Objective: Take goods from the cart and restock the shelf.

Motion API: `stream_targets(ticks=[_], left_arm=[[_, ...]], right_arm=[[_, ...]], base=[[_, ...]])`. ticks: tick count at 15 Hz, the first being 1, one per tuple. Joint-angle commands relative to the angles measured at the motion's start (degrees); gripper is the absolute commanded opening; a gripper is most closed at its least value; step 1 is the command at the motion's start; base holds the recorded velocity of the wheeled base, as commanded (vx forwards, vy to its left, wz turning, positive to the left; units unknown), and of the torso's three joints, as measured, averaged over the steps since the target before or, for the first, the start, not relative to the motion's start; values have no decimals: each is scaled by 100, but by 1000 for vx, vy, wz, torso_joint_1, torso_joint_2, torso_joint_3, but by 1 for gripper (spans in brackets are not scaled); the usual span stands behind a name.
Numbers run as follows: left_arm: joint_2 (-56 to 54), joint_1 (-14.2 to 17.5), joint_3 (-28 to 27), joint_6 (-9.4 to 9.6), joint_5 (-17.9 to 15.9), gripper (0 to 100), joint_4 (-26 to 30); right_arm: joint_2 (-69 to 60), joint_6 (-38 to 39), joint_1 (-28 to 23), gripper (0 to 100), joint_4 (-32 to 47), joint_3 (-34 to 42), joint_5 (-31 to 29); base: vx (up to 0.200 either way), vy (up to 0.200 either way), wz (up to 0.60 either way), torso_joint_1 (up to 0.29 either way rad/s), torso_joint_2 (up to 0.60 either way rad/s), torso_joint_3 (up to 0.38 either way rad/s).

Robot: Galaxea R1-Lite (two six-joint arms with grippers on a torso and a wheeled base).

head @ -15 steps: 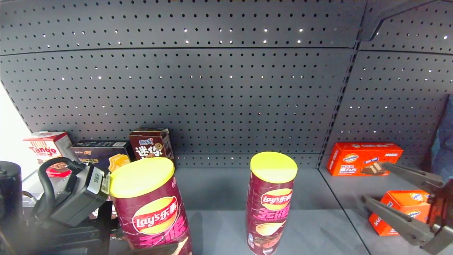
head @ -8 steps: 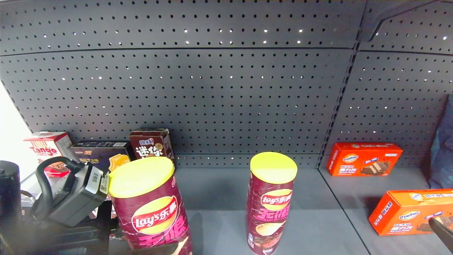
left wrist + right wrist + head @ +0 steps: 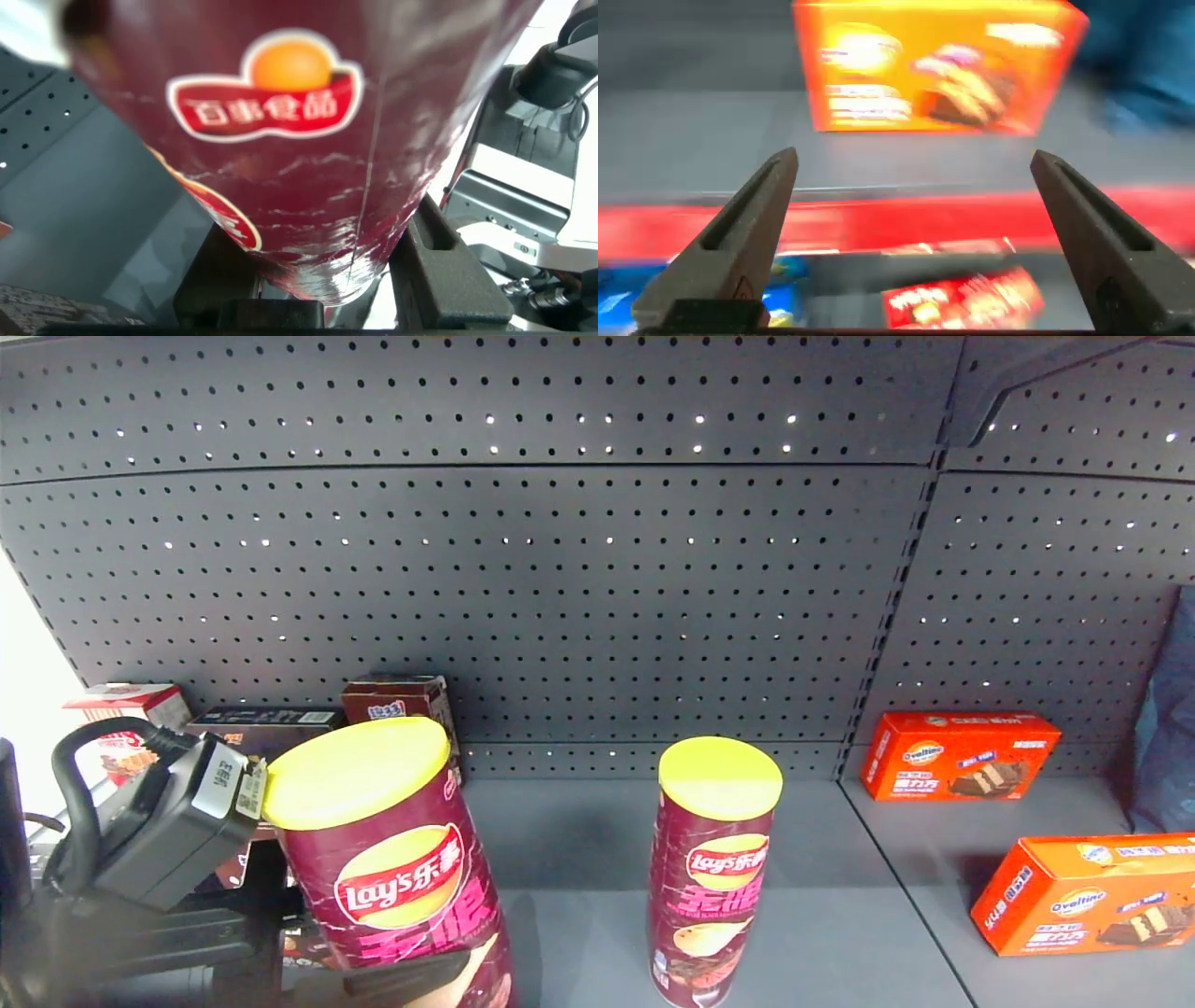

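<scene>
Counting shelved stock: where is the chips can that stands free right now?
In the head view, the free-standing chips can stands upright on the shelf, centre front, right of the held chips can and left of the front orange box.

2 chip cans: left can [image 3: 392, 877], mid can [image 3: 714, 868]. 2 orange boxes: rear box [image 3: 962, 756], front box [image 3: 1083, 896]. 3 sm. boxes: red-white box [image 3: 154, 702], black box [image 3: 266, 719], brown box [image 3: 401, 695].

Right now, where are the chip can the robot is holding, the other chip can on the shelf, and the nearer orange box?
held chip can [image 3: 400, 887], head view, on its front label.
standing chip can [image 3: 721, 778], head view, on its yellow lid.
nearer orange box [image 3: 1083, 903], head view, on its front face.
</scene>
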Motion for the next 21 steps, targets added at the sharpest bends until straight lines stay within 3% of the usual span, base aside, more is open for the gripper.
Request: stream_targets(ticks=[1,8,11,13,15,17,18,21], left_arm=[[-59,13,14,-3,1,0,4],[-200,-5,190,-3,1,0,30],[-191,66,-3,-3,256,0,39],[2,136,-460,-3,265,0,39],[670,285,-1383,6,476,0,4],[872,285,-1708,6,476,0,12],[1268,180,-2201,32,441,0,39],[1769,180,-2306,340,195,0,30]], right_arm=[[-153,71,-36,100,-27,7,-27],[-153,80,-36,100,-27,7,-27],[-153,80,-36,100,-27,7,-36],[-153,80,-36,100,-27,7,-27],[-153,80,-36,100,-27,7,-27],[-153,71,-36,100,-27,7,-27],[-153,80,-36,100,-27,7,-36],[-153,80,-36,100,-27,7,-27]], base=[[0,0,0,0,0,0],[0,0,0,0,0,0],[0,0,0,0,0,0],[0,0,0,0,0,0],[0,0,0,0,0,0],[0,0,0,0,0,0],[0,0,0,0,0,0],[0,0,0,0,0,0]])
